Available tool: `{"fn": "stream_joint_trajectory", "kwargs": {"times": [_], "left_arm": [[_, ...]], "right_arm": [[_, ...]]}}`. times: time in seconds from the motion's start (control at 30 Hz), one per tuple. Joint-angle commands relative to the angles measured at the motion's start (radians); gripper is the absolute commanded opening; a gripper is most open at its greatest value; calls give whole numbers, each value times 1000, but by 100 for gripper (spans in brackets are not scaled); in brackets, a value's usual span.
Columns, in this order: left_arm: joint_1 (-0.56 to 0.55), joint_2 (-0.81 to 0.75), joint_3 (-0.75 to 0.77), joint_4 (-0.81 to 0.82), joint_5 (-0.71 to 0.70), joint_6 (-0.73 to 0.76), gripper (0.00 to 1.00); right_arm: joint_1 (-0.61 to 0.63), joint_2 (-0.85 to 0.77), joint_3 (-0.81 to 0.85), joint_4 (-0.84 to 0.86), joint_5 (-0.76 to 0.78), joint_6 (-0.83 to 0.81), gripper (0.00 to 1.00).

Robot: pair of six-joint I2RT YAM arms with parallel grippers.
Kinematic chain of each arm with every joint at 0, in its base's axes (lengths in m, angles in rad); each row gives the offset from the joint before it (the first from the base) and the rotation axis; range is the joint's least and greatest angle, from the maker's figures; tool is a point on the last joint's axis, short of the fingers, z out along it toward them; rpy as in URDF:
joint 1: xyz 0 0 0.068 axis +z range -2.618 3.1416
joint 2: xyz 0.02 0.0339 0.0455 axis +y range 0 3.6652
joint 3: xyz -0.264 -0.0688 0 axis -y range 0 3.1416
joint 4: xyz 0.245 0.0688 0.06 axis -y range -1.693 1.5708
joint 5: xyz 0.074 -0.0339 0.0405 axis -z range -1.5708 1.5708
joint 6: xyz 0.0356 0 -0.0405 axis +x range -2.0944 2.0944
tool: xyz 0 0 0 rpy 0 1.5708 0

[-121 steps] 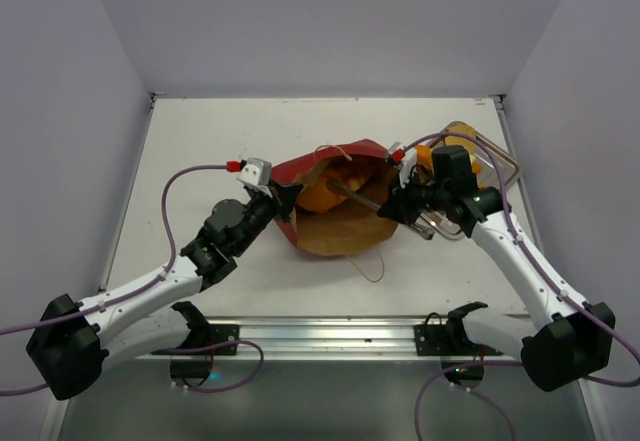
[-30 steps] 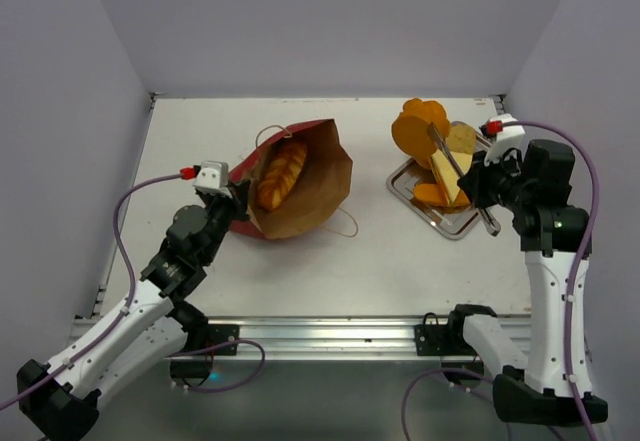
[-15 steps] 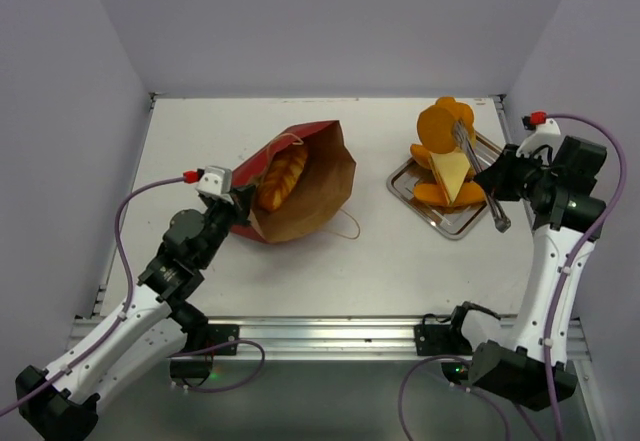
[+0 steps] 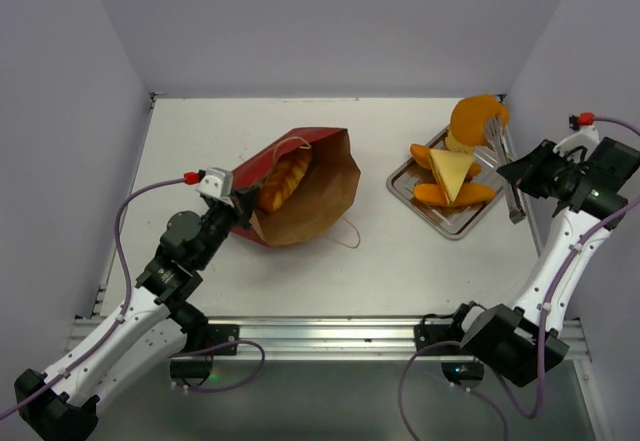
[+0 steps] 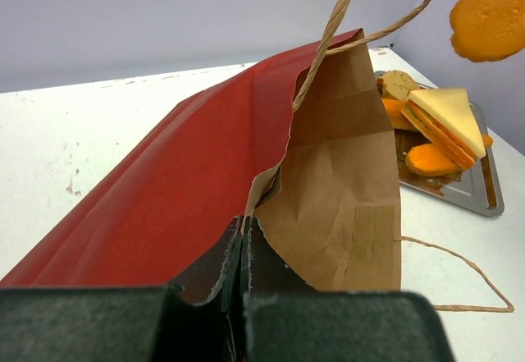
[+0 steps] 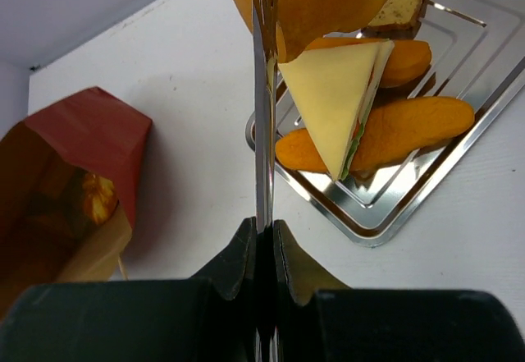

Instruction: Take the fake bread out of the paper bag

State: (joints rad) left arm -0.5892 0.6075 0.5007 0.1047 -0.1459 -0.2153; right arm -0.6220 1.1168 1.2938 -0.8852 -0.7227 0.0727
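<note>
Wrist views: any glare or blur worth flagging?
Right wrist: glints on the tray ridges and the tongs; the right gripper looks dark and soft. Left wrist: the left gripper is a blurred black mass, the paper bag sharp. Top external: even light, soft shadows.

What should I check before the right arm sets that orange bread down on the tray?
1. Left claw pinching the paper bag rim: ok.
2. Right claw shut on the tongs: ok.
3. Tongs gripping the orange bread, lifted clear of the bag: ok.
4. Bare room on the tray: ok, bare metal shows.
5. Bag emptied: not ok, a braided loaf lies inside.
</note>
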Motion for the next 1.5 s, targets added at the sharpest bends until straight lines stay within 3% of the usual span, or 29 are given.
{"fn": "stream_joint_trajectory", "kwargs": {"times": [0.0,0.23,0.93,1.47], "left_arm": [[8,-11,13,33,35,19,0],[8,-3,15,38,48,21,0],[8,28,32,-20,39,21,0],[8,54,130,-103,19,-2,0]], "right_arm": [[-68,9,15,132,-93,91,0],[-148,47,-82,273,-126,220,0],[-153,83,-373,709,-40,533,0],[-180,242,-432,927,-139,713,0]]}}
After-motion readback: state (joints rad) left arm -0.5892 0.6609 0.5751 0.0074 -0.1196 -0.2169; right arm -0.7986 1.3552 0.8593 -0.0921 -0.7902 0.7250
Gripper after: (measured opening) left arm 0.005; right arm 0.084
